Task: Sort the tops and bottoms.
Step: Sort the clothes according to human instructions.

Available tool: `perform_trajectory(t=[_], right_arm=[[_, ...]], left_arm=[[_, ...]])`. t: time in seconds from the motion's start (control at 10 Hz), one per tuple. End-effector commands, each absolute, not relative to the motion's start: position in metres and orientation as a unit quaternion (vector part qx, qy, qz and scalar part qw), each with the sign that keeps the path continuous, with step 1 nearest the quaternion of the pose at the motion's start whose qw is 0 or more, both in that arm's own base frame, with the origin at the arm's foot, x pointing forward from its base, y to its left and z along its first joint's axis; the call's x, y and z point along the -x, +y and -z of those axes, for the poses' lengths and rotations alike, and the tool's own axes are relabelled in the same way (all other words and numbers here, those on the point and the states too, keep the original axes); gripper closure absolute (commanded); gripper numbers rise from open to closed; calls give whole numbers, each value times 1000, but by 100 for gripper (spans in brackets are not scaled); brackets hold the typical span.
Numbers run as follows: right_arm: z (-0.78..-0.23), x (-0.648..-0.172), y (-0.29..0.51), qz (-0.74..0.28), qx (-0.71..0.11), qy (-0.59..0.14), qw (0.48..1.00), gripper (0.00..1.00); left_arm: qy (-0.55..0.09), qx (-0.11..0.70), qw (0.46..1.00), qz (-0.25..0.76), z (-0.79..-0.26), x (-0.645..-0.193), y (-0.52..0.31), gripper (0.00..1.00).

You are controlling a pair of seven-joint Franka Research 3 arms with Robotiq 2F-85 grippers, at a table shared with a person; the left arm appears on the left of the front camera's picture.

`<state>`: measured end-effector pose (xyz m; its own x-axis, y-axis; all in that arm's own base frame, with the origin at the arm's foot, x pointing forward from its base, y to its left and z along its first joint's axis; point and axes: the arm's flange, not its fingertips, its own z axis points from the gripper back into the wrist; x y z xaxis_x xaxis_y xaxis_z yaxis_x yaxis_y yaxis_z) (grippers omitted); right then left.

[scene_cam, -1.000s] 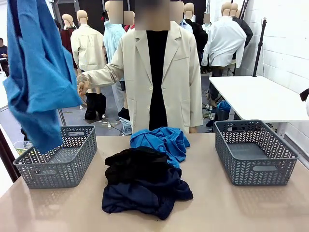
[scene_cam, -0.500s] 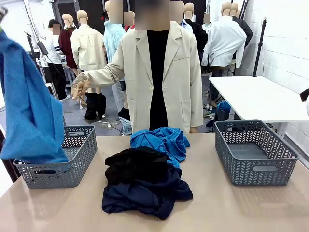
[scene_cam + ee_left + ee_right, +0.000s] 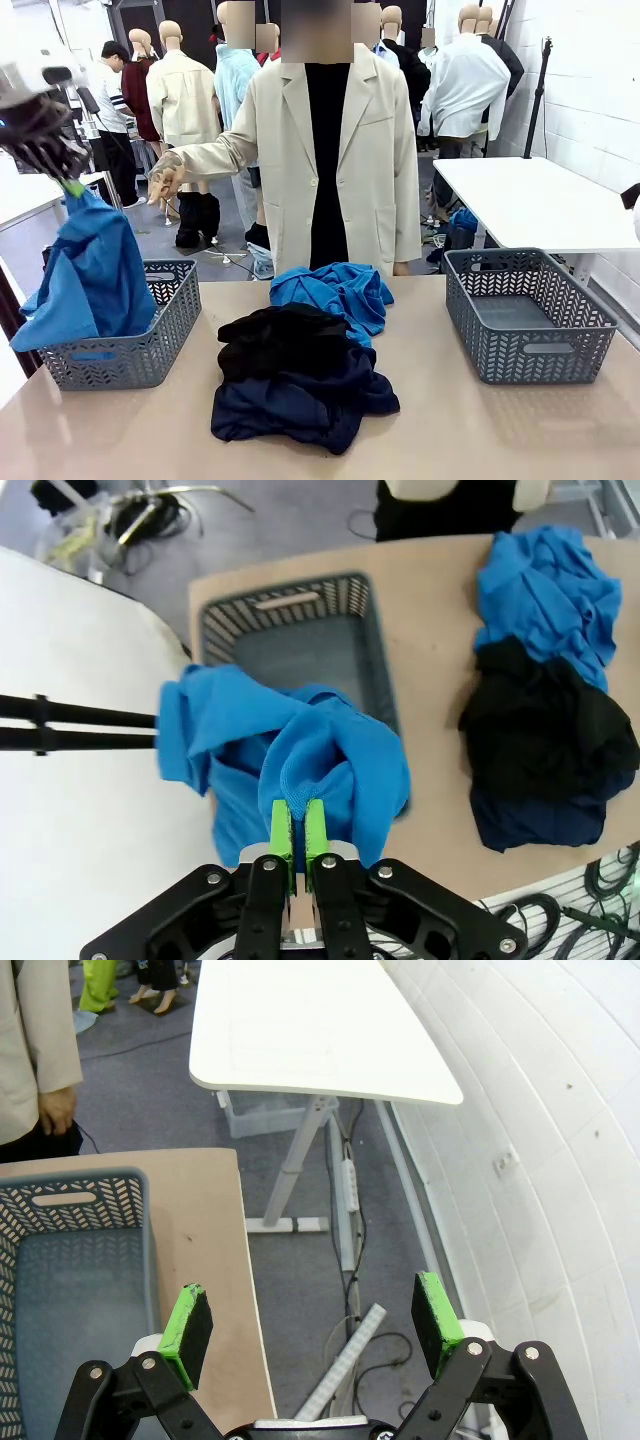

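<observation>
While the left fingers (image 3: 283, 830) are pinched shut on a fold of a bright blue garment (image 3: 92, 285), the cloth hangs from them over the left basket (image 3: 160, 345). Its lower folds spill across that basket's outer rim, and whether any cloth touches the basket floor cannot be told. The right fingers (image 3: 188, 1322) stand wide open and hold nothing, off the worktop's (image 3: 460, 430) edge beside the right basket (image 3: 525, 350).

The garments look light and thoroughly limp. The held one droops straight down from a single pinch and bunches on itself, so it will probably collapse into a heap wherever it is let go. A pinch on a raised ridge or crease should lift such cloth. A grab at a flat spread would likely slide off or catch two layers.

Counted, there are four garments:
- two bright blue, one held and one (image 3: 335, 290) at the far side of the heap
- one black (image 3: 280, 340) in the middle
- one navy (image 3: 300, 405) nearest the robot, partly under the black

The three on the worktop overlap, so lifting one may drag its neighbour. There are two grey baskets, the right one empty.
</observation>
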<state>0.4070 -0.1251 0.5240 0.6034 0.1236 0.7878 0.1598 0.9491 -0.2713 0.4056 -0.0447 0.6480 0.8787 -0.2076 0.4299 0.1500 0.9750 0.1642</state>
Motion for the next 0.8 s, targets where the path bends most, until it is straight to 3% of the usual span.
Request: perform_trajectory(t=[0.0, 0.1, 0.5, 0.7], right_arm=[[-524, -408, -123, 6, 162, -443, 882, 0], [-524, -408, -123, 6, 162, -443, 882, 0], [-524, -408, -123, 6, 162, -443, 882, 0], [-524, -408, -123, 6, 162, -443, 882, 0]], left_arm=[[-205, -19, 972, 111, -646, -394, -45, 100], [-228, -63, 967, 92, -648, -406, -45, 100], [-223, -51, 969, 94, -643, -404, -47, 100], [-158, 16, 984, 85, -610, -445, -22, 100]])
